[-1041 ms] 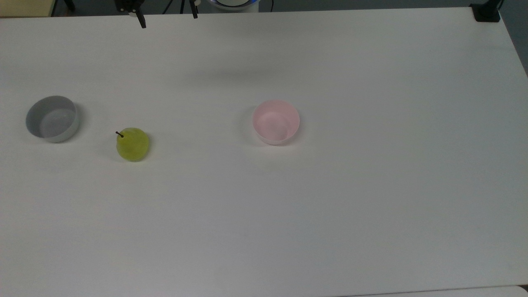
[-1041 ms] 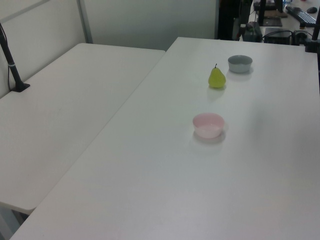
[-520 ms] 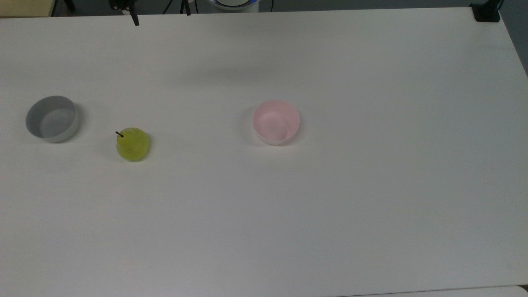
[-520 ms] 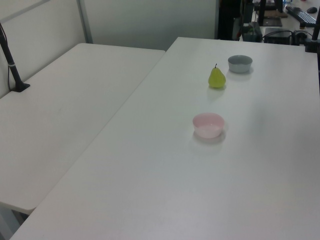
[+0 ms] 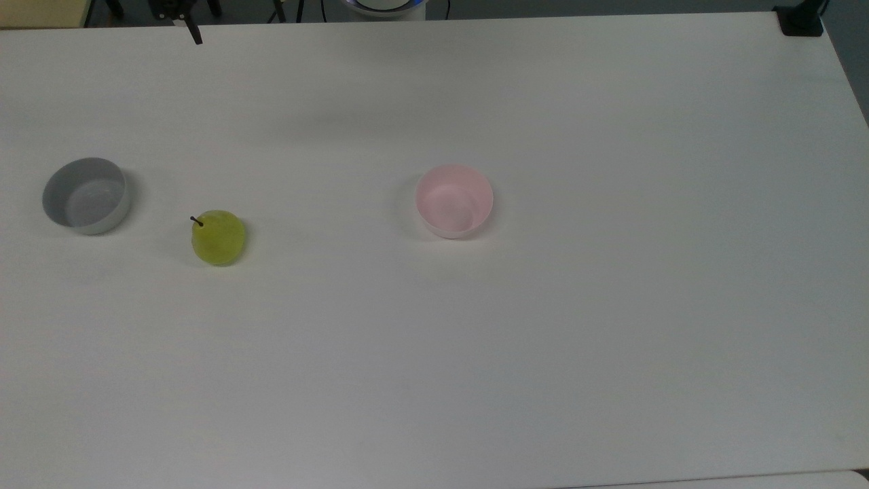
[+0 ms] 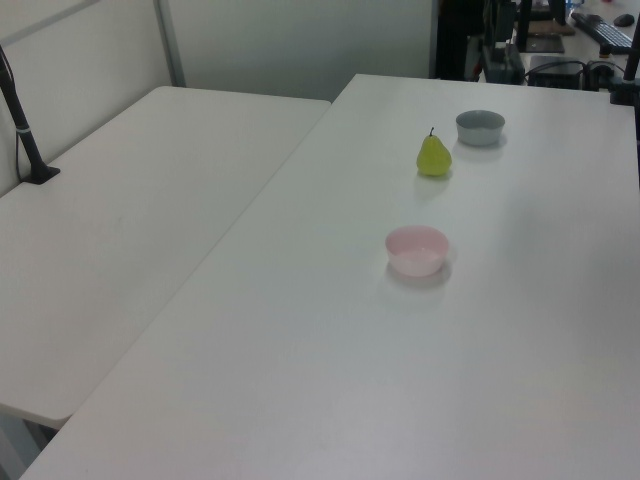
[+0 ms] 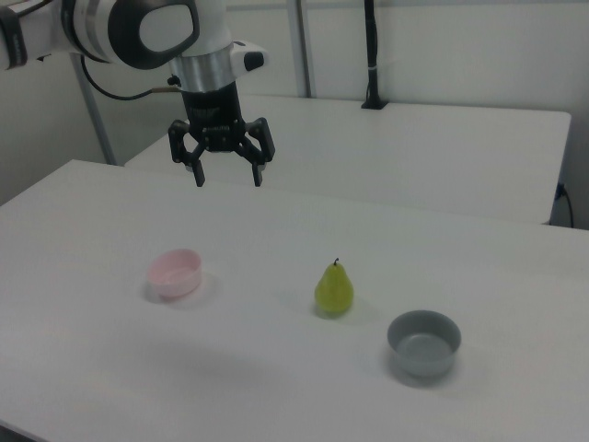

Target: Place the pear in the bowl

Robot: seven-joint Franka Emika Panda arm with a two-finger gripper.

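The yellow-green pear (image 5: pixel 218 238) (image 6: pixel 433 157) (image 7: pixel 335 288) stands upright on the white table, its dark stem up. The pale pink bowl (image 5: pixel 453 200) (image 6: pixel 417 250) (image 7: pixel 176 273) sits empty to the top view's right of it. My gripper (image 7: pixel 228 180) hangs open high above the table with nothing between its fingers. In the right view it is above and behind the bowl, up and left of the pear. One dark fingertip (image 5: pixel 197 37) pokes in at the top view's upper edge, far beyond the pear.
A grey bowl (image 5: pixel 86 195) (image 7: pixel 423 342) sits empty at the top view's left, close to the pear. A second white table (image 6: pixel 120 200) adjoins with a black post (image 6: pixel 25 125). A black clamp (image 5: pixel 801 20) grips the table's far right corner.
My open gripper has slid toward the top view's left along the far table edge. The pear and both bowls have not moved.
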